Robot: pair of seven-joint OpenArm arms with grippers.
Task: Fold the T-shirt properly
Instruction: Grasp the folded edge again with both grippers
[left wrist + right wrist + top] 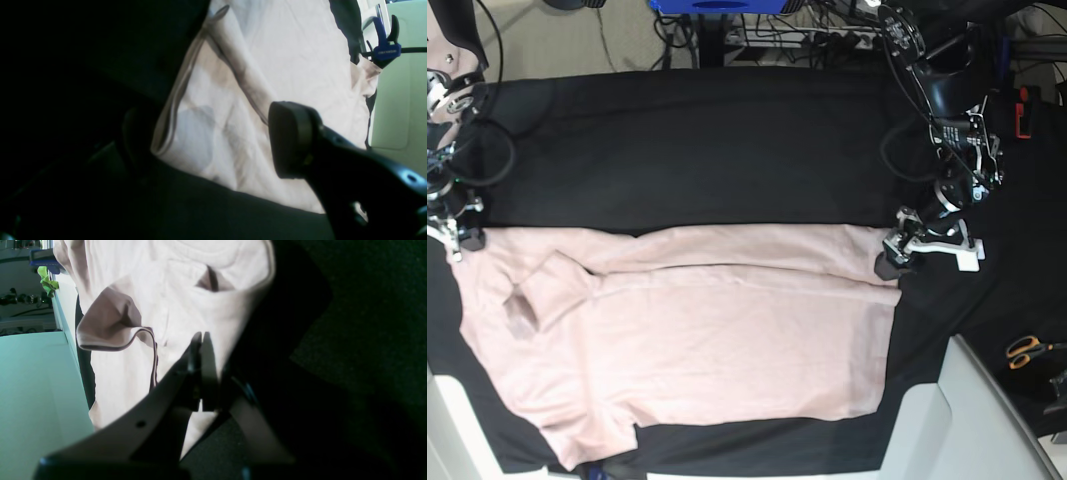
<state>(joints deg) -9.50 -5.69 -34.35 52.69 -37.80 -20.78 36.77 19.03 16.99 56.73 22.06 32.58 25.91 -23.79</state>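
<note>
- The base view shows most of the T-shirt, and its lower edge lies within the picture, with black cloth showing below it.
- Pale pink and spread flat, the T-shirt lies across the near half of the black cloth, with a long fold line running along its upper part and a sleeve turned over near its left end.
- Much of the left wrist view is black shadow; one dark finger pad stands over the shirt, while the other shows faintly in the dark, well apart from it, so the left gripper is open. In the base view it sits at the shirt's upper right corner.
- From the right wrist view the right gripper has its jaws drawn together on a thin edge of the T-shirt, which hangs blurred in front of them. In the base view it is at the shirt's upper left corner, partly cut by the picture's edge.
- White lettering marks the blue clamp at the table's edge, too small to read.
- Orange-handled scissors lie well apart, at the right.
</note>
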